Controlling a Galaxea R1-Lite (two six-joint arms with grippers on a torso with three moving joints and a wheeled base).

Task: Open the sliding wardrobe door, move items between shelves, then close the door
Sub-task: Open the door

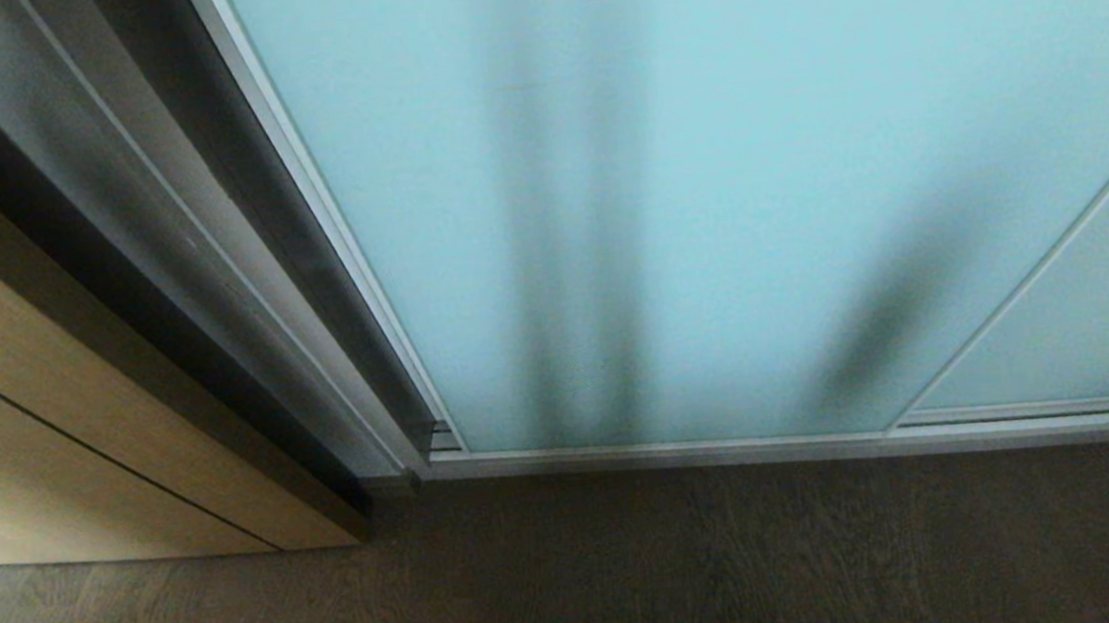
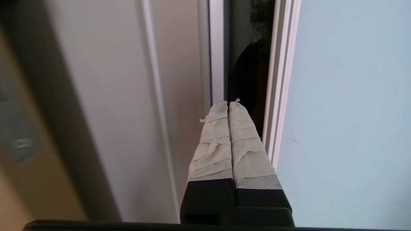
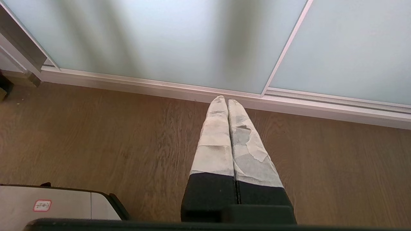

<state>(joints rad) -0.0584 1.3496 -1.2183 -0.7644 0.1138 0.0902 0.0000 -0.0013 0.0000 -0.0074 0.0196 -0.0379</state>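
The sliding wardrobe door [image 1: 704,188] is a pale aqua frosted-glass panel with a silver frame, and it fills most of the head view. Neither arm shows there. In the left wrist view my left gripper [image 2: 228,103] is shut and empty. Its taped fingertips point at a narrow dark gap [image 2: 244,80] between the white wardrobe side [image 2: 216,48] and the door's frame edge [image 2: 279,96]. A dark shape sits inside that gap; I cannot tell what it is. The shelves are hidden. My right gripper [image 3: 224,98] is shut and empty, hanging over the floor near the door's bottom rail [image 3: 144,86].
A light wood room door with a dark groove stands left of the wardrobe. A second frosted panel [image 1: 1096,304] overlaps at the right. Brown wood floor [image 1: 638,575] runs along the bottom track [image 1: 727,449]. Part of my base [image 3: 48,200] shows near the right gripper.
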